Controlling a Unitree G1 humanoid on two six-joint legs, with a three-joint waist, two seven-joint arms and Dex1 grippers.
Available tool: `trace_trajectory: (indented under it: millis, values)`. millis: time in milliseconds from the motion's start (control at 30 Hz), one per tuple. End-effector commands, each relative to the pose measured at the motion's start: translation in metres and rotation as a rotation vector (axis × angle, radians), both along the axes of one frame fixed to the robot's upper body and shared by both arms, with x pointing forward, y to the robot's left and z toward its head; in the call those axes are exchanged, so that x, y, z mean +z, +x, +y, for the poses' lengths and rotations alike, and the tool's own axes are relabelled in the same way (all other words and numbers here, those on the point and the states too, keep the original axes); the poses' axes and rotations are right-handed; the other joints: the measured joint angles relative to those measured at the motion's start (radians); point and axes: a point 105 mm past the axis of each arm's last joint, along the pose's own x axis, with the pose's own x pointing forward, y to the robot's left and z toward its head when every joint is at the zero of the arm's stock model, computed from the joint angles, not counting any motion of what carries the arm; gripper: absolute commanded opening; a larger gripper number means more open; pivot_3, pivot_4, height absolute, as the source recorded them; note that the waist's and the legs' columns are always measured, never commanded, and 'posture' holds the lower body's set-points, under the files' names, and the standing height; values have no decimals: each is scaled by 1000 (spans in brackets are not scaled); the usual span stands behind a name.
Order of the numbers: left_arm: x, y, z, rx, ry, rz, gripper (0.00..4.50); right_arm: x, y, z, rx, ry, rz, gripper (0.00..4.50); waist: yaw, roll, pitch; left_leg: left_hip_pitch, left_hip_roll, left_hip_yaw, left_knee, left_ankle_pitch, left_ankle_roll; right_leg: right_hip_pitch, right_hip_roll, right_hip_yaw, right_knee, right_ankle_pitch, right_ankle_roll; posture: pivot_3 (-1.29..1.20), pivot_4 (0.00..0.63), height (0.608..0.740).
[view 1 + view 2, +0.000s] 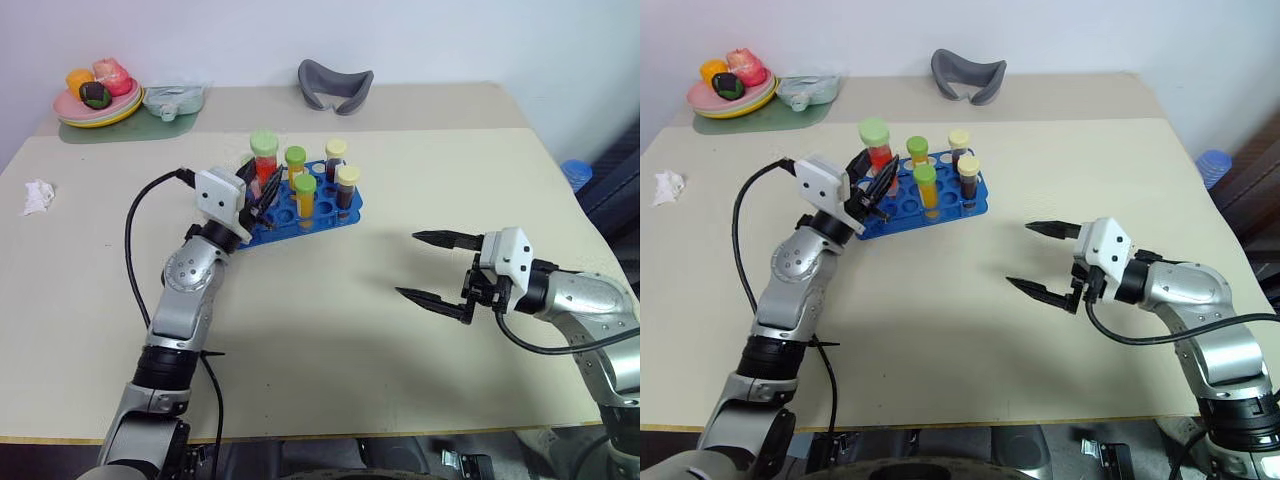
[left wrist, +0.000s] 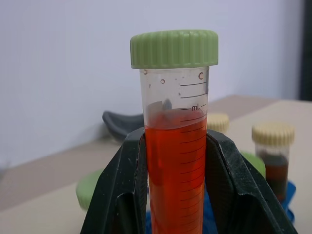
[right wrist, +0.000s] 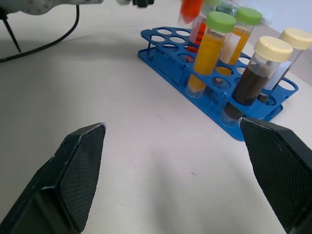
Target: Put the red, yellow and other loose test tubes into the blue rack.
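My left gripper point(image 2: 175, 195) pinched the red tube point(image 2: 176, 161) over the blue rack point(image 1: 330, 212); its wrist view showed graduations. Five tubes stood racked: two orange-yellow, two brown, one other red. My right gripper point(image 1: 432, 268) gaped empty

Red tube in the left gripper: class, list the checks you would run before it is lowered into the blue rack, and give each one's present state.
1. Left gripper shut on the red tube: ok.
2. Tube upright, cap on: ok.
3. Tube over the blue rack: ok.
4. Tube tip lined up with an empty hole: cannot tell.
5. Yellow tubes and brown tubes seated in the rack: ok.
6. Right gripper open, apart from the rack: ok.
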Motion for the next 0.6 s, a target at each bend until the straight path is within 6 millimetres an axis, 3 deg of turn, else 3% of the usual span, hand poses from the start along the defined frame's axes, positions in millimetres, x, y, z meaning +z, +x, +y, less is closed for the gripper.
trace_trajectory:
  millis: [33, 600]
  values:
    - [1, -4, -1, 0, 12, -19, 1439, 13, -4, 2, 7, -5, -49, 4500, 2, 0, 0, 0, 0, 0, 0, 0, 0, 0, 0, 0, 0, 0, 0, 0, 150, 740]
    - [-27, 2, 6, 64, 32, 53, 1439, 22, 1, -1, -67, 58, -42, 4500, 2, 0, -1, 0, 0, 0, 0, 0, 0, 1, 0, 0, 0, 0, 0, 0, 150, 740]
